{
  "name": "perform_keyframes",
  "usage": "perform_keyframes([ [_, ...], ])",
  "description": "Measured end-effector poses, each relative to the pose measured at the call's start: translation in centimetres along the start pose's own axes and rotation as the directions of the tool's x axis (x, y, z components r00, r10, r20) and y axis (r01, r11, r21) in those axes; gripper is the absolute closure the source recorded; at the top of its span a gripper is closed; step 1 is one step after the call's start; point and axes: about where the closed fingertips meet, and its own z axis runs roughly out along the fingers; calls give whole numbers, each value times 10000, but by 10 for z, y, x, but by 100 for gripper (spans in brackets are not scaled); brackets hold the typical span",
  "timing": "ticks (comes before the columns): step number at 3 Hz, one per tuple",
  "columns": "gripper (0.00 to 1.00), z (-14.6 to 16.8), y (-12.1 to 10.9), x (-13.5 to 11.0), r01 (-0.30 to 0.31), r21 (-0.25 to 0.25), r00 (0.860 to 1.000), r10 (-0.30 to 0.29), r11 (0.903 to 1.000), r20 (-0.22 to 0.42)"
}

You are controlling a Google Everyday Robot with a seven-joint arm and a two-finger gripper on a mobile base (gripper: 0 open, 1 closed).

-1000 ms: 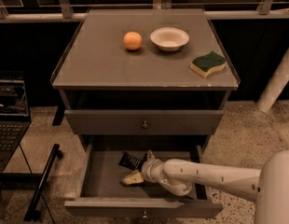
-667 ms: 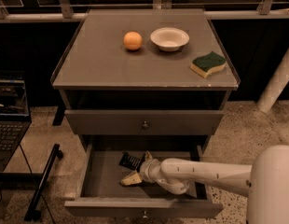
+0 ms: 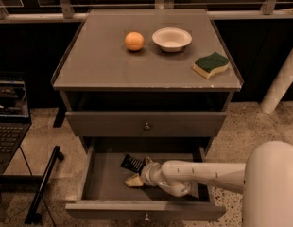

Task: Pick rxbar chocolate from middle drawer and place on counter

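The middle drawer (image 3: 94,178) stands pulled open below the closed drawer above it. The rxbar chocolate (image 3: 132,163), a small black wrapper with white print, lies flat on the drawer floor near the back, left of centre. My gripper (image 3: 139,170) is inside the drawer on a white arm that reaches in from the right. It is open, with one pale fingertip (image 3: 133,181) in front of the bar and the other right at the bar's right end. The counter (image 3: 108,65) is the cabinet's grey top.
On the counter are an orange (image 3: 134,41), a white bowl (image 3: 171,39) and a green-and-yellow sponge (image 3: 211,64) near the right edge. The upper drawer (image 3: 146,123) is closed. A laptop (image 3: 9,122) and a black stand leg (image 3: 45,183) are on the left.
The gripper and the bar stay in about the same place. The big white part of the arm at the right edge has come further into view.
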Motion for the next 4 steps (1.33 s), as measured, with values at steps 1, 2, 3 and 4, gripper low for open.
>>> perform_keyframes([
  [1,42,0,0,0,0,0,10000,0,10000,0],
  [2,65,0,0,0,0,-1,10000,0,10000,0],
  [3,89,0,0,0,0,-2,10000,0,10000,0],
  [4,100,0,0,0,0,-2,10000,0,10000,0],
])
